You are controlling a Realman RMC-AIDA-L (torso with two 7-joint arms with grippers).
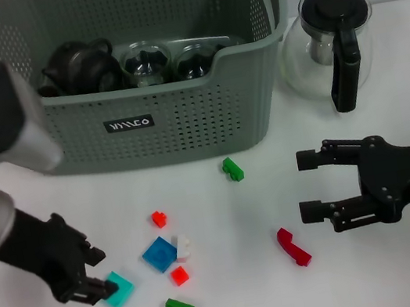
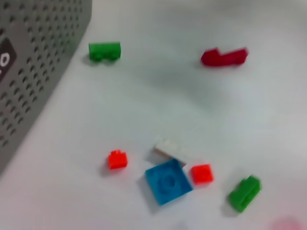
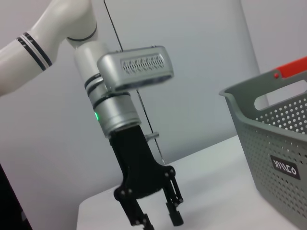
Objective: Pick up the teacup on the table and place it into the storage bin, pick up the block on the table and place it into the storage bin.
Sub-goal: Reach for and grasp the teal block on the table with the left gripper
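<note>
Judging by the dark teaware already inside the storage bin, the block step is in hand; the left gripper hovers near a turquoise block, jaws parted, nothing gripped yet; next close and lift binward; right gripper idles open.

left pincer (apart), storage bin
</note>
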